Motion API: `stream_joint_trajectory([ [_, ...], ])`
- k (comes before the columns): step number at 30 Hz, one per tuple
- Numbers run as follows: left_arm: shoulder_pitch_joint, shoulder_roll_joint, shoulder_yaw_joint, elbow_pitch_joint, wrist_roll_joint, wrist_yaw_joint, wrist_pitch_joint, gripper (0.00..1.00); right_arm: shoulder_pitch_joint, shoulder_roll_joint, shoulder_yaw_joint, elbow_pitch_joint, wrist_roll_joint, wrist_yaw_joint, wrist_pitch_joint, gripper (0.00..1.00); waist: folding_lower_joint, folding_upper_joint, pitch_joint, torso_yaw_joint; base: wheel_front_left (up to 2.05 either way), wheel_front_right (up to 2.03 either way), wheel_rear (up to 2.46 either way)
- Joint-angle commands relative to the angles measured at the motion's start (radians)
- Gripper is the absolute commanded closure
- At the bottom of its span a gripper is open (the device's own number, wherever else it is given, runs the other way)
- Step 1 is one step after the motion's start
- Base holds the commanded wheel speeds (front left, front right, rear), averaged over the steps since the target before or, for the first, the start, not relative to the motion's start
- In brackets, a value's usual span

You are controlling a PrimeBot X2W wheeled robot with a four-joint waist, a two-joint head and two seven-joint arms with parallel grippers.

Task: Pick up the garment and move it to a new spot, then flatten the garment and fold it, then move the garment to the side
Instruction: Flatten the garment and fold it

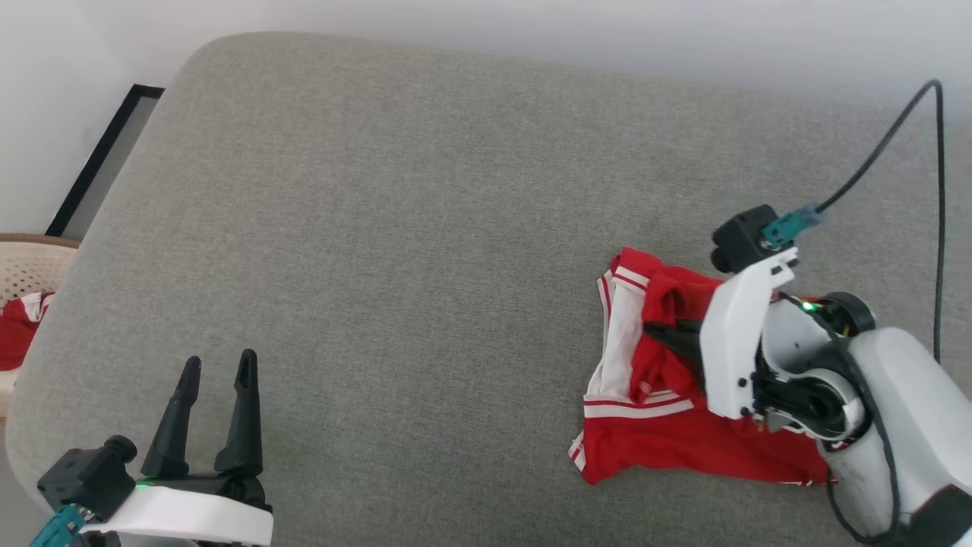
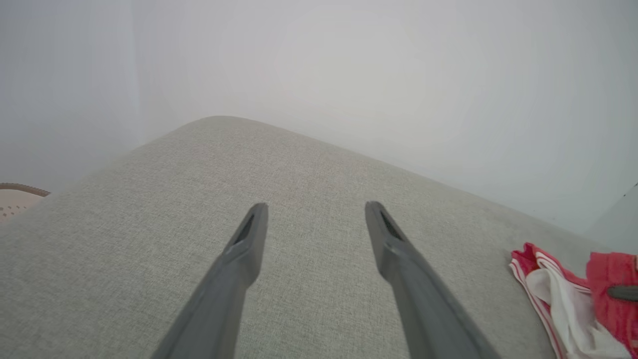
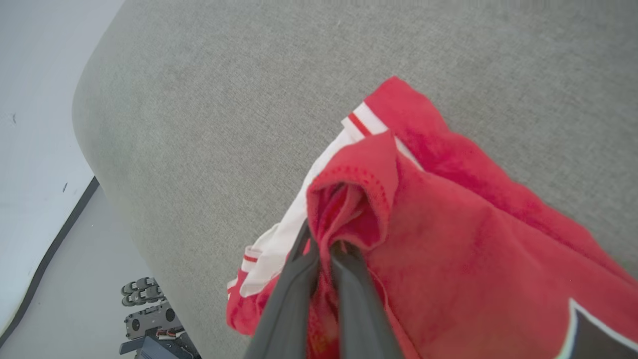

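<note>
The garment, a red jersey shirt with white sleeves and striped bands, lies bunched on the right side of the grey cushion. My right gripper is over it, shut on a pinched fold of red fabric; in the right wrist view the gripper has its two fingers closed together with the garment gathered between them. My left gripper stands open at the lower left, over bare cushion, far from the shirt. In the left wrist view that gripper holds nothing, and the garment shows at the right edge.
A beige perforated basket with a small red-and-white cloth stands off the cushion's left edge. A black cable runs from my right wrist. White wall lies behind the cushion; a wheeled base shows on the floor below.
</note>
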Motion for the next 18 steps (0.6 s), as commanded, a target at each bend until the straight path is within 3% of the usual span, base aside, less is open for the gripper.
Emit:
stream_joint_trajectory([
  [1, -0.018, -0.001, 0.0, 0.001, -0.005, -0.003, -0.005, 0.0, -0.013, 0.004, 0.01, 0.009, 0.008, 0.005, -0.015, 0.89, 0.0, 0.0, 0.0, 0.003, 0.0, 0.0, 0.0],
  [2, -0.018, 0.0, -0.001, 0.002, -0.005, -0.003, -0.005, 0.0, -0.02, 0.001, 0.021, 0.018, 0.01, 0.005, -0.025, 0.64, 0.0, 0.0, 0.0, 0.005, 0.0, 0.0, 0.0],
  [3, -0.018, 0.001, -0.001, 0.002, -0.006, -0.003, -0.005, 0.0, -0.028, -0.002, 0.034, 0.023, 0.015, 0.005, -0.037, 0.0, 0.0, 0.0, 0.0, 0.006, 0.0, 0.0, 0.0],
  [9, -0.006, 0.005, 0.018, -0.007, -0.018, -0.003, -0.005, 0.0, -0.052, -0.034, 0.055, 0.021, 0.061, 0.005, -0.066, 0.0, 0.0, 0.0, -0.004, -0.014, 0.0, 0.0, 0.0],
  [18, 0.016, 0.014, 0.056, -0.029, -0.018, -0.004, -0.005, 0.0, -0.016, -0.12, -0.003, -0.1, 0.085, 0.005, -0.178, 0.0, 0.0, 0.0, -0.014, -0.09, 0.0, 0.0, 0.0],
])
